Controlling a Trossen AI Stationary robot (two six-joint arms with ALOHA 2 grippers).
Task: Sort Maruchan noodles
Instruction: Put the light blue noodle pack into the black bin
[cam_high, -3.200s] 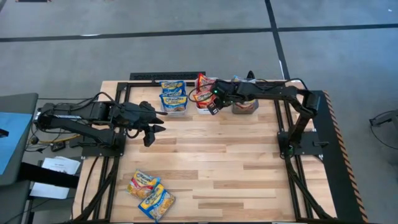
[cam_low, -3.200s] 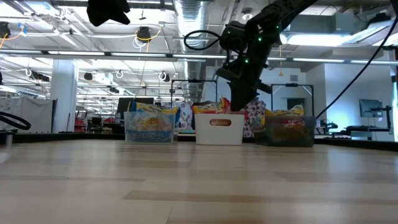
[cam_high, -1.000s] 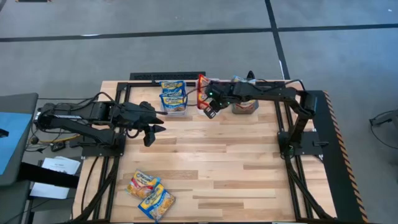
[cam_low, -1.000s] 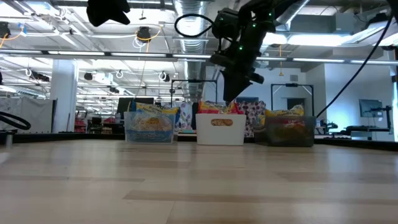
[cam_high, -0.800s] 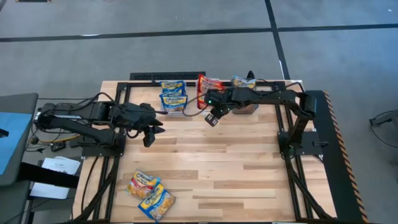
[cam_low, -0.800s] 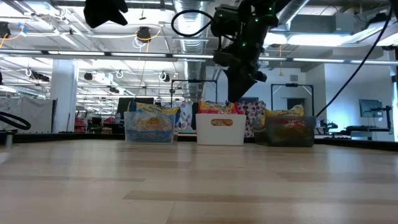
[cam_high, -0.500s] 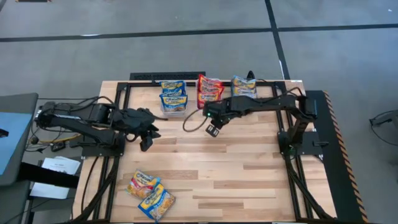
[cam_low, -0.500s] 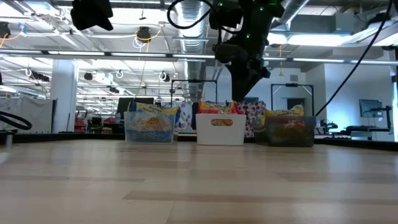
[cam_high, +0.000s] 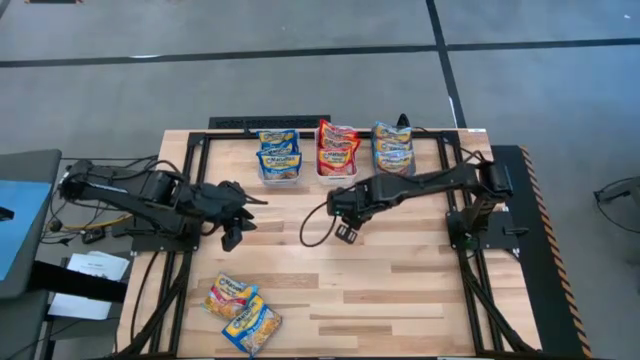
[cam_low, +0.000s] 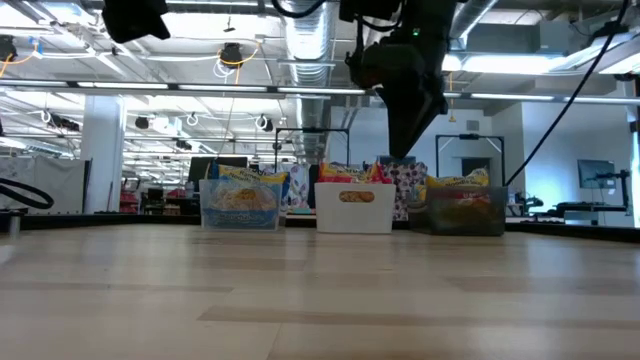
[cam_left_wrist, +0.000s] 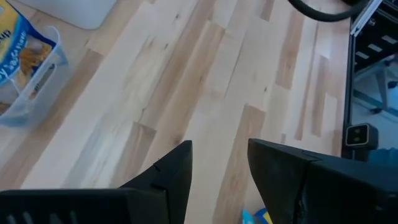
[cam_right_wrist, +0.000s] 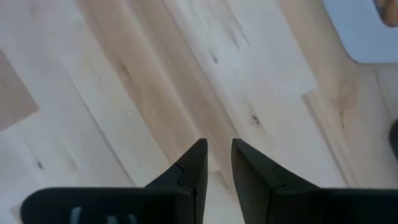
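Three bins stand in a row at the table's far edge. The clear bin (cam_high: 279, 165) holds blue-and-yellow Maruchan noodles, the white bin (cam_high: 337, 158) red ones, and the dark bin (cam_high: 393, 158) blue-and-orange ones. Two more packets (cam_high: 228, 294) (cam_high: 252, 322) lie flat near the table's near left corner. My right gripper (cam_high: 347, 233) hangs over the bare middle of the table, pointing down, open and empty (cam_right_wrist: 219, 152). My left gripper (cam_high: 238, 218) hovers at the left, open and empty (cam_left_wrist: 221, 155), between the clear bin and the two loose packets.
A black frame runs along the table's far edge and both sides, and the arm bases stand on it. Bare wood (cam_high: 400, 280) stretches across the middle and the near right. A loop of cable (cam_high: 315, 225) hangs from my right arm.
My right gripper has swung away from the white bin toward the table's near edge, out over the middle, empty and at about the same height. My left gripper has shifted a little toward the near edge and turned slightly.
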